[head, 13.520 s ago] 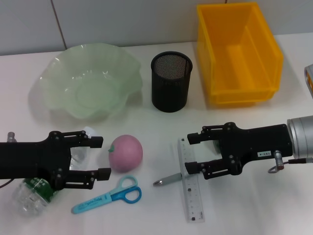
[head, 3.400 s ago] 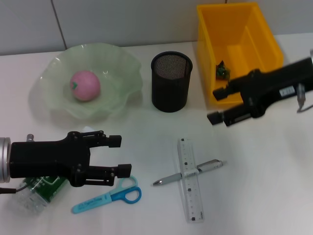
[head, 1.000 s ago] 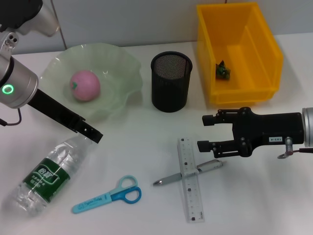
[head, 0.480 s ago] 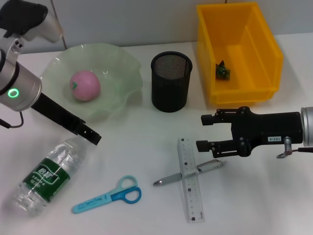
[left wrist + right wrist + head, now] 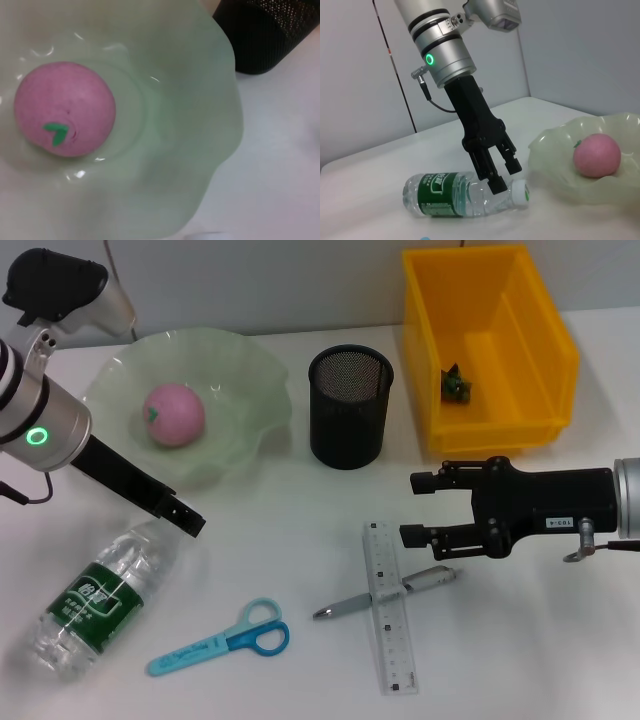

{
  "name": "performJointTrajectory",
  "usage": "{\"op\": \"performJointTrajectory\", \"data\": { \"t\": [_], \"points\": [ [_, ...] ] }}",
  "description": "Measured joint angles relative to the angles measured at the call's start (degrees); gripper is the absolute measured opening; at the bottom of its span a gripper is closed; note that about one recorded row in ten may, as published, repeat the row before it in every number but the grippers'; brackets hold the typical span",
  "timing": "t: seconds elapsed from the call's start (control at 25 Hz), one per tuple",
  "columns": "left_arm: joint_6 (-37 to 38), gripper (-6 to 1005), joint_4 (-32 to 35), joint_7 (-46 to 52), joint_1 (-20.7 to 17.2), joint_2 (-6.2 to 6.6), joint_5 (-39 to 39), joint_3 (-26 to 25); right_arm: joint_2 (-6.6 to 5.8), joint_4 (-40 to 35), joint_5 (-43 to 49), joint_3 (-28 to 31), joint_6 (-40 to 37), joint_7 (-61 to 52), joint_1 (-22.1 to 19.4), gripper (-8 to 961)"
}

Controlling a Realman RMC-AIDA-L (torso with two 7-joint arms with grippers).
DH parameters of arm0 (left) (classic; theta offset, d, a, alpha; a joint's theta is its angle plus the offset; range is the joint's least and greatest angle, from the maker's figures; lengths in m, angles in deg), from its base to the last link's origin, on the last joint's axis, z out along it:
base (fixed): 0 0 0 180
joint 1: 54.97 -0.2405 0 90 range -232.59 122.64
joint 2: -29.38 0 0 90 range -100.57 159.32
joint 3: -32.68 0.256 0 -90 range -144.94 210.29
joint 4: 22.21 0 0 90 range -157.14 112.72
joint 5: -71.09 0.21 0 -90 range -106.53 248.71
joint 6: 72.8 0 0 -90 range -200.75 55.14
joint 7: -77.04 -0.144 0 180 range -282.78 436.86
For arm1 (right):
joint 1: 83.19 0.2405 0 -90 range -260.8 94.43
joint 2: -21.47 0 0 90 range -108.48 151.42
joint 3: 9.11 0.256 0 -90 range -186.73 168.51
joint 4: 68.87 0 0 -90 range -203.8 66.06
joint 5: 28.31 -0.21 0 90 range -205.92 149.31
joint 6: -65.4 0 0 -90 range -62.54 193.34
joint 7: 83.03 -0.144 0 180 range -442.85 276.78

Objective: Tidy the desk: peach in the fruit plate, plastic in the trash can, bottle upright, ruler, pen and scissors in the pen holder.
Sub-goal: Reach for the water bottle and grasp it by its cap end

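The left gripper [image 5: 186, 521] points steeply down at the neck of the bottle [image 5: 95, 600], its fingers parted; whether they touch the plastic is hard to tell. The bottle lies on its side near the table's front left, its base close to the edge. The right gripper [image 5: 418, 508] reaches in level from the right, jaws spread wide and empty, just above the pen [image 5: 385, 592] and the ruler [image 5: 389, 608], which cross each other; the scissors [image 5: 220, 639] lie between bottle and ruler. The peach [image 5: 174, 414] sits in the fruit plate [image 5: 240, 370]; a green scrap [image 5: 456, 386] lies in the yellow bin [image 5: 520, 300]; the pen holder [image 5: 349, 406] stands between plate and bin.
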State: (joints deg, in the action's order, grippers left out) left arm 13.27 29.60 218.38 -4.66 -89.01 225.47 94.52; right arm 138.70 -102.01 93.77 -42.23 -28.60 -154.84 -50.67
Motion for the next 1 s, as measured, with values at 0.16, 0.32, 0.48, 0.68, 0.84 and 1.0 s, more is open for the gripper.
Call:
{"op": "performJointTrajectory", "data": {
  "t": [0.16,0.32,0.48,0.68,0.84,1.0],
  "points": [
    [-0.79,810,-0.72,-0.12,0.13,0.00,0.03,0.36,0.02,0.00,0.00,0.07,0.04,0.00,0.00,762],
    [-1.99,809,-2.66,-0.56,0.36,0.00,0.05,0.55,0.15,0.03,0.00,0.13,0.09,0.00,0.00,762],
    [-2.68,809,-3.24,-0.94,0.46,-0.05,0.04,0.55,0.19,0.19,0.00,0.17,0.15,0.00,0.00,761],
    [-3.24,808,-3.40,-1.38,0.30,-0.09,-0.08,0.55,0.19,0.19,0.00,0.17,0.15,-0.01,0.00,761],
    [-3.34,807,-4.19,-1.58,0.40,-0.09,-0.09,0.55,0.19,0.20,0.00,0.17,0.15,-0.01,0.00,761],
    [-3.75,807,-4.72,-1.72,0.48,-0.09,-0.04,0.55,0.19,0.18,0.00,0.17,0.14,-0.06,0.00,761]
  ]
}}
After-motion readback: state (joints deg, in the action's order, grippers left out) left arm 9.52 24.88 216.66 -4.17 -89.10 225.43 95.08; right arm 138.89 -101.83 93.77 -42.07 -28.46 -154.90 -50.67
